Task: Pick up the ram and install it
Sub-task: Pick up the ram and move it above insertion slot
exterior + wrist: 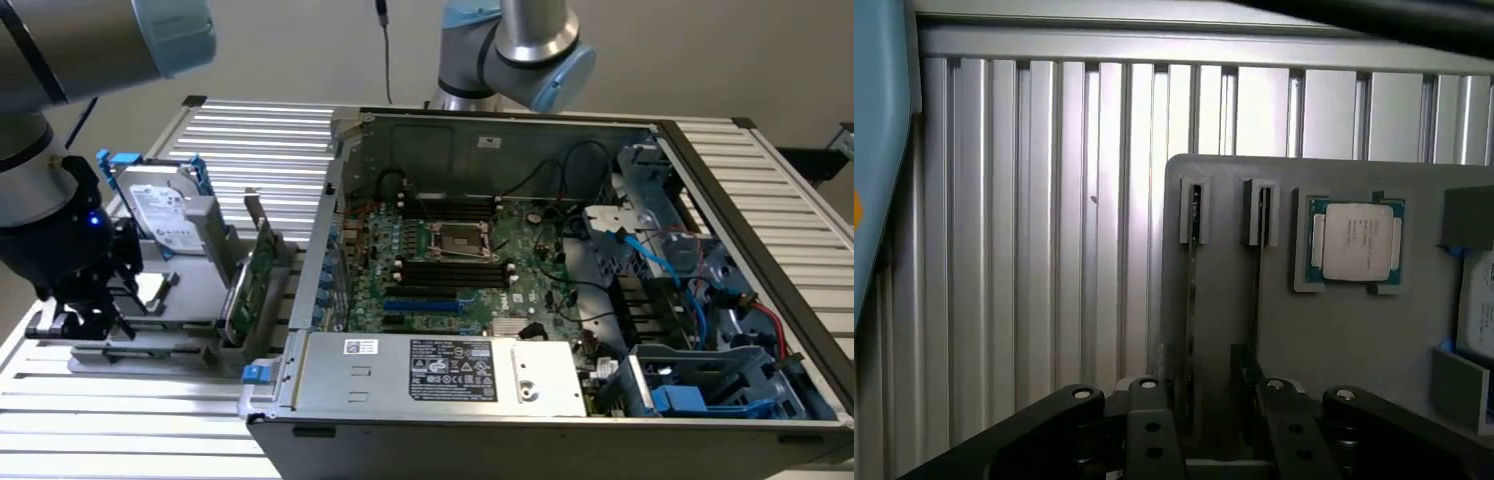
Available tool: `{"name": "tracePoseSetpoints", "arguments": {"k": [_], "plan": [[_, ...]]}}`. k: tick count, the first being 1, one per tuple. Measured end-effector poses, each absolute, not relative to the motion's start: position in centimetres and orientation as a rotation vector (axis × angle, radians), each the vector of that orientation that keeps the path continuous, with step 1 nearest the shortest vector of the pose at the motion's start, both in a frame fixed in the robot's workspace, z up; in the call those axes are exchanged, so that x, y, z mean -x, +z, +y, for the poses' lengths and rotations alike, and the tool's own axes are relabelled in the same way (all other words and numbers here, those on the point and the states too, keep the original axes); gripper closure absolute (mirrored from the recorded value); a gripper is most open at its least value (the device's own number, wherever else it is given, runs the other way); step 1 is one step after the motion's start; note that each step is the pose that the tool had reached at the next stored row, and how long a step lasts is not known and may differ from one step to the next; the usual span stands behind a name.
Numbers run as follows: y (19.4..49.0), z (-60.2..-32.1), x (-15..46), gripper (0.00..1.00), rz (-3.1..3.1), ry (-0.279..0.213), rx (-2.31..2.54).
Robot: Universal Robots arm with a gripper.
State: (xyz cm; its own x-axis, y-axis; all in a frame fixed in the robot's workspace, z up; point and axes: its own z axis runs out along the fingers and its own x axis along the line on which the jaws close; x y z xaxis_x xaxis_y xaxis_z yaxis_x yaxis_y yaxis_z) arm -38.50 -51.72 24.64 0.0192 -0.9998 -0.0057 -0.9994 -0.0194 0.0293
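The pick-up step was judged to be in hand, the gripper (1206, 405) being held part open, nothing grasped, over the ram (1194, 300) stood on edge in the gray holder (1334, 345) beside the CPU (1352, 243), so that exact centring on that thin edge was judged necessary for a grasp.

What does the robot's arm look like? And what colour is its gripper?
The arm is made of fat, round silver-grey tubes with light blue caps on the joints. A tiny blue light glows near the wrist. The gripper is black, with jointed fingers dotted with shiny silver bolts.
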Motion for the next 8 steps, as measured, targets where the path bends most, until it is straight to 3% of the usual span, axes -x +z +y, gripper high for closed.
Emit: {"name": "tracePoseSetpoints", "arguments": {"k": [8], "plan": [[23.2, -52.3, 38.5, 0.64, -2.187, -0.038, -2.232]]}}
